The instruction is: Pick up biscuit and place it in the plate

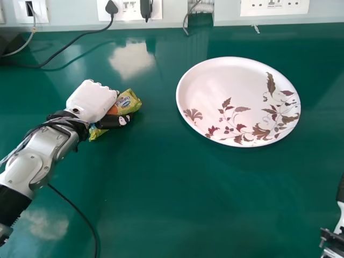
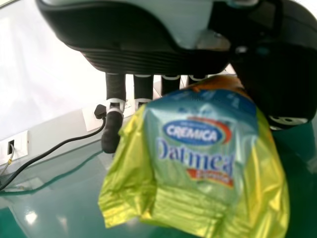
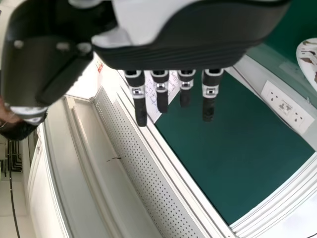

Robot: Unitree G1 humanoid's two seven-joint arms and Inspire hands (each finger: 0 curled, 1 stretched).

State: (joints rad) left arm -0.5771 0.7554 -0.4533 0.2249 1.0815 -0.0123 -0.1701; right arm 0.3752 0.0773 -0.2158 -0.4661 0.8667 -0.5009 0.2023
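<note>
Fingers [image 2: 113,131] of the left hand [image 1: 92,100] are clamped round the yellow-green biscuit packet [image 1: 129,102], held left of the flower-patterned plate [image 1: 215,80] on the green bench [image 1: 188,199].

There is one round white plate with a brown leaf-and-flower print [image 1: 226,86], one crinkled yellow-green biscuit packet [image 1: 127,102] and one glossy green tabletop [image 1: 188,188]. The head view's wall has three white rectangular socket panels [image 1: 274,6], a fourth panel's sliver [image 1: 1,13] and two black plugs [image 1: 111,7].
</note>
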